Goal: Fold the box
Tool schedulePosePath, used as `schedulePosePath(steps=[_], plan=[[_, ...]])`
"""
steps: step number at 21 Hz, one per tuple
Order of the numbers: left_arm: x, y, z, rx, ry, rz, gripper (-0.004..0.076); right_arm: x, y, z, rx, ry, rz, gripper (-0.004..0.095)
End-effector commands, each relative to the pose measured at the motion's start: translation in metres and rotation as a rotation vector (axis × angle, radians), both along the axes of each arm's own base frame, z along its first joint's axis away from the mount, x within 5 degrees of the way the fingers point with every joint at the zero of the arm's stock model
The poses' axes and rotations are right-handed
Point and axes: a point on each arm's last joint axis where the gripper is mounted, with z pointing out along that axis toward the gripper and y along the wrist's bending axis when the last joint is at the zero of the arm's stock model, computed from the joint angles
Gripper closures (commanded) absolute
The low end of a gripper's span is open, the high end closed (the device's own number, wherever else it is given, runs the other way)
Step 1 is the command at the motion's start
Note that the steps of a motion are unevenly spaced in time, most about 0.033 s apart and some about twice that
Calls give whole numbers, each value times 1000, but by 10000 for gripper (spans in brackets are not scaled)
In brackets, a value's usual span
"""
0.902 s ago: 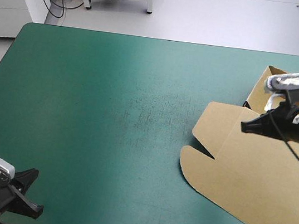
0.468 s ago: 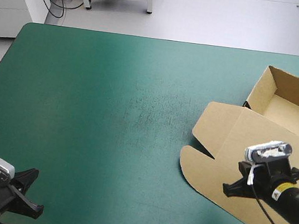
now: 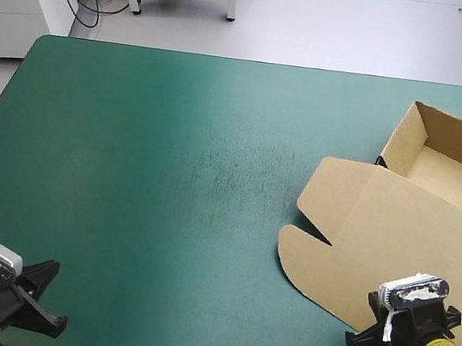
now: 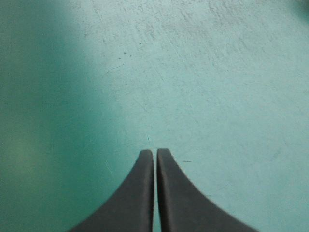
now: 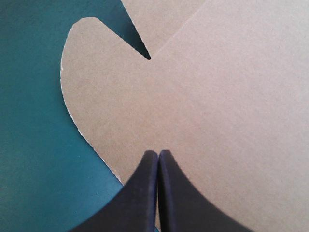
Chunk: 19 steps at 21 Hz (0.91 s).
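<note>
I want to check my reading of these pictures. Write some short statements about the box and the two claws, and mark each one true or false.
1. The box has raised walls at its far part, forming an open tray. True.
2. The lid stands upright. False: it lies flat on the table.
3. The right claw is shut, above the lid near its rounded edge. True.
4. The left claw grips the box. False: it is shut over bare table, away from the box.
5. The box is at the table's left side. False: it is at the right side.
</note>
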Motion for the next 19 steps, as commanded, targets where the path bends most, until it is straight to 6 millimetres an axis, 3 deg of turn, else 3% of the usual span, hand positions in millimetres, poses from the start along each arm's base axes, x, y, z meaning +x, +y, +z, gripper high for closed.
schedulePosePath(steps=[1, 19], plan=[[3, -2, 12, -45, -65, -9, 731, 4, 1, 10, 30, -95, -4, 924], [3, -2, 13, -53, -63, -4, 731, 4, 1, 9, 38, -90, -10, 924]])
